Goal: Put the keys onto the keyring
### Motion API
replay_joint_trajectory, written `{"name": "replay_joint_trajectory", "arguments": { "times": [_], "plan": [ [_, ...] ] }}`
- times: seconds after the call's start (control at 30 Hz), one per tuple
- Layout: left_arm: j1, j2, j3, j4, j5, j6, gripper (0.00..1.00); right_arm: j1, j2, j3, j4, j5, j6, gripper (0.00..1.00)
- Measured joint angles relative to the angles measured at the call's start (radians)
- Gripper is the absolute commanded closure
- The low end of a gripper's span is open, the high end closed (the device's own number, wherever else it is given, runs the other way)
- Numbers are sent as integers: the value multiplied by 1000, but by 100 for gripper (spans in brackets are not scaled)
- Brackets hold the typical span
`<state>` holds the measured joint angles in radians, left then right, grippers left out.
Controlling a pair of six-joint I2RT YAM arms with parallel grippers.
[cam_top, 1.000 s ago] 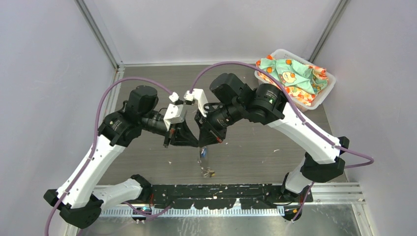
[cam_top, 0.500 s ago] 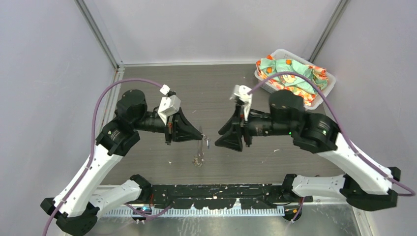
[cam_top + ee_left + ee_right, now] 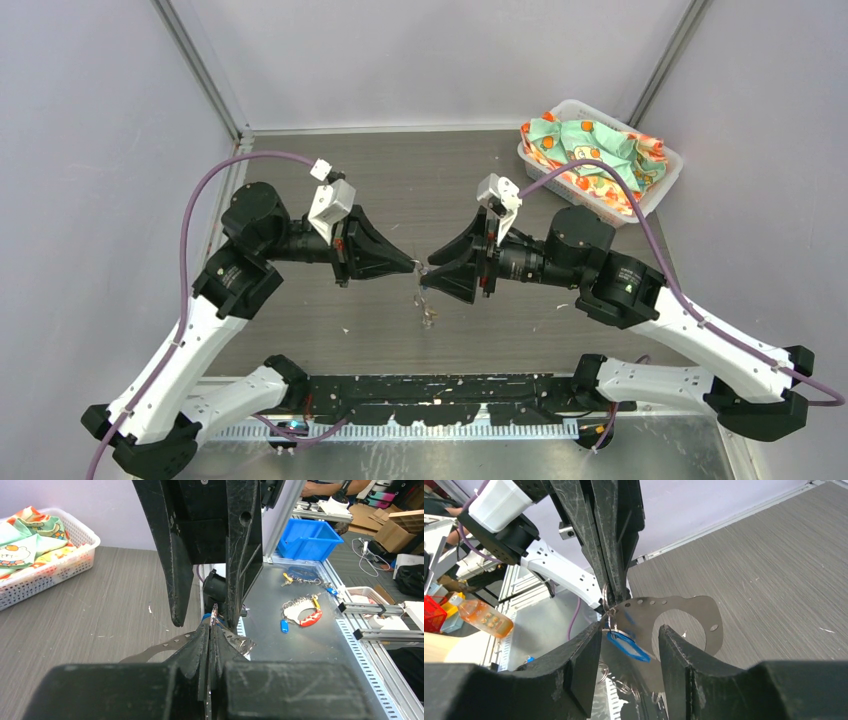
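Observation:
My left gripper [image 3: 414, 267] is shut on the edge of the keyring [image 3: 691, 614], a flat grey metal loop with a big opening and small holes along its band, held above the table's middle. The loop also shows behind the left fingertips [image 3: 206, 630] in the left wrist view [image 3: 162, 645]. A blue-headed key [image 3: 626, 646] hangs from small wire rings [image 3: 609, 605] at the grip point. My right gripper [image 3: 433, 273] is open, its fingers [image 3: 589, 645] either side of the blue key without touching it. A small cluster [image 3: 427, 312] dangles below both grippers. I cannot make out the yellow-orange key.
A white basket [image 3: 660, 195] of patterned cloth stands at the far right corner, also in the left wrist view [image 3: 47, 577]. The black base rail [image 3: 450, 385] runs along the near edge. Off the table are a blue bin [image 3: 307, 540] and an orange bottle [image 3: 484, 620].
The right arm swung out to the right, opened, then came back left, its open jaws now around the hanging blue key. The left gripper rose with the keyring.

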<state>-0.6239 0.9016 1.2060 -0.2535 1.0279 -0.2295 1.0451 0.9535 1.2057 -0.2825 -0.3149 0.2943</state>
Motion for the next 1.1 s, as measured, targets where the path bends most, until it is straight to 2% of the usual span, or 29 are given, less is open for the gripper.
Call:
{"name": "replay_joint_trajectory", "arguments": {
  "times": [0.13,0.3,0.47,0.77,0.93,1.1],
  "plan": [
    [0,0,0,10,0,-3,100,0,1,-4,40,4,16,67],
    [0,-3,0,12,-7,-4,100,0,0,-5,64,3,37,70],
    [0,-7,0,15,-7,-4,100,0,0,-6,61,-8,55,61],
    [0,-10,0,18,-7,-8,100,0,-11,-40,34,-29,71,63],
    [0,-10,0,18,-7,-9,100,0,-3,-26,-4,-47,69,52],
    [0,-10,0,18,-7,-9,100,0,20,66,-105,-24,16,44]
  ]
}}
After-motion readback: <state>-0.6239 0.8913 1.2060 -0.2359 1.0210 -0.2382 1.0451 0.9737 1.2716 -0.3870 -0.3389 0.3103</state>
